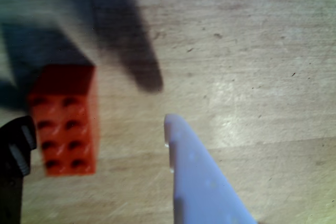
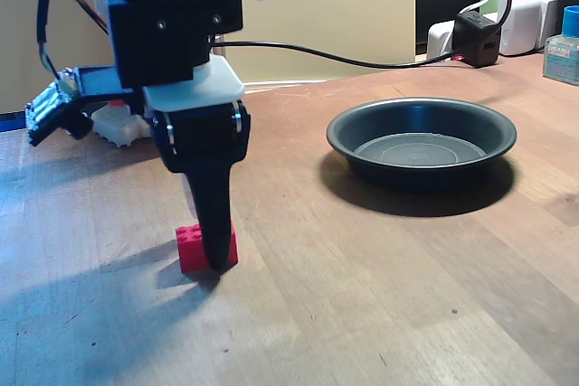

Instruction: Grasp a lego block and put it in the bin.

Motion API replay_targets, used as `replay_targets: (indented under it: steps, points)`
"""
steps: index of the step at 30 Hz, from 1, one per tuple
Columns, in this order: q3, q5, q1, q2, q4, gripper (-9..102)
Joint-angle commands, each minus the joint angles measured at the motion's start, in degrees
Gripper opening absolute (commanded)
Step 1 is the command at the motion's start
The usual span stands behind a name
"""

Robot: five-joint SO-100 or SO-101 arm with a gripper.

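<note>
The red lego block lies flat on the wooden table, studs up. My gripper is open and lowered around it: the black finger sits just left of the block, and the white finger stands well to its right with a gap between. In the fixed view the gripper reaches down to the table, its black finger partly covering the lego block. The bin, a dark round pan, rests on the table to the right, apart from the arm.
A black power adapter, white plugs and a small bottle stand at the back right. A cable runs from the arm toward them. Bare wood lies between block and bin.
</note>
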Motion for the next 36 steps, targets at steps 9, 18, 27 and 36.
replay_targets:
  steps: [9,18,27,36]
  points:
    - [-1.05,0.35,0.26,0.09,0.18,8]
    - [-0.97,0.35,0.35,0.09,-0.26,7]
    - [-2.02,0.35,0.53,-4.83,-0.53,0]
    - [-2.46,0.44,0.44,-4.83,0.18,-1]
